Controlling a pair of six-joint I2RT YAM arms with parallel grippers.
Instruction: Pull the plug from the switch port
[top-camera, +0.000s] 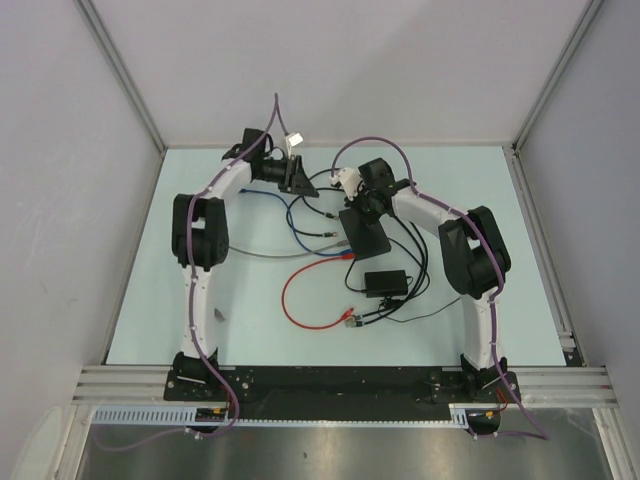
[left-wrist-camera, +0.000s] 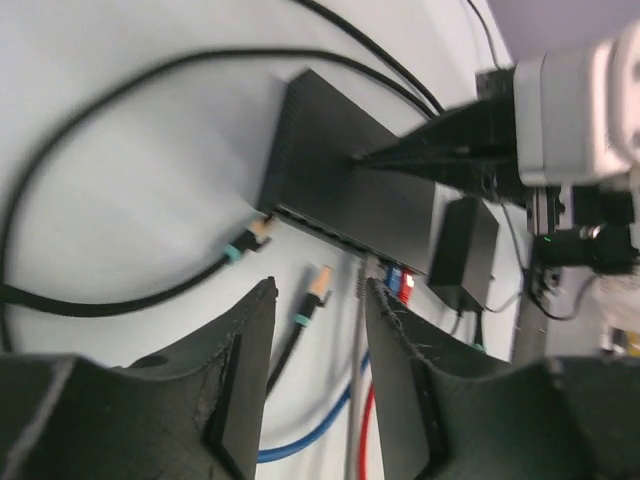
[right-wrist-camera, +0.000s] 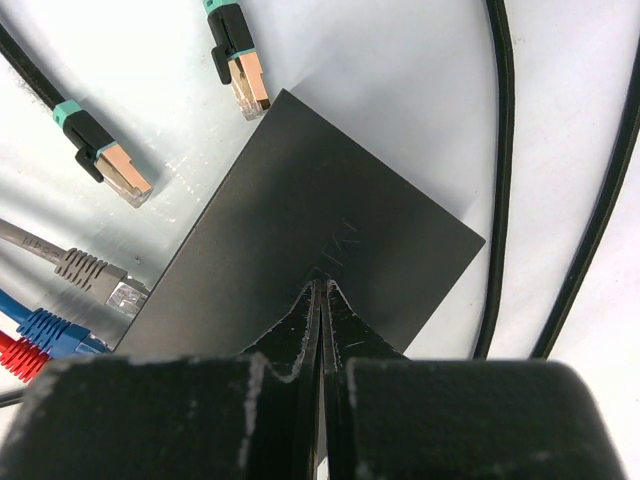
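1. My right jaws (right-wrist-camera: 320, 295) are closed tight, holding nothing. Their tip presses on the top of the switch (right-wrist-camera: 300, 200), pinning it to the counter (right-wrist-camera: 400, 80).
2. My left jaws (left-wrist-camera: 320, 288) stand apart and empty, hovering off the switch's port edge with the sockets dead ahead.
3. Two black plugs with teal collars, one (right-wrist-camera: 240, 70) by the switch's corner and one (right-wrist-camera: 110, 165) a little further off the port edge, lie loose on the counter. No work for me there.
4. Here's the target: the grey plug (right-wrist-camera: 105, 283) sits right at the port edge, with the blue plug (right-wrist-camera: 50, 328) and the red plug (right-wrist-camera: 15, 352) next along. From here I can't tell how deep any of them sits.
5. To do this well, I'd bring the left jaws square onto the grey plug's body, not its cable, close to the switch.
6. I'd close over the latch side so the clip is squeezed, then draw straight back, away from the port edge and in line with the socket.
7. The right jaws should press down firmly throughout. If the pin slips, the switch slides along with the plug and nothing comes free.
8. One thing to watch is the neighbouring blue plug, which is just beside the grey one. The jaws need to go in narrow.
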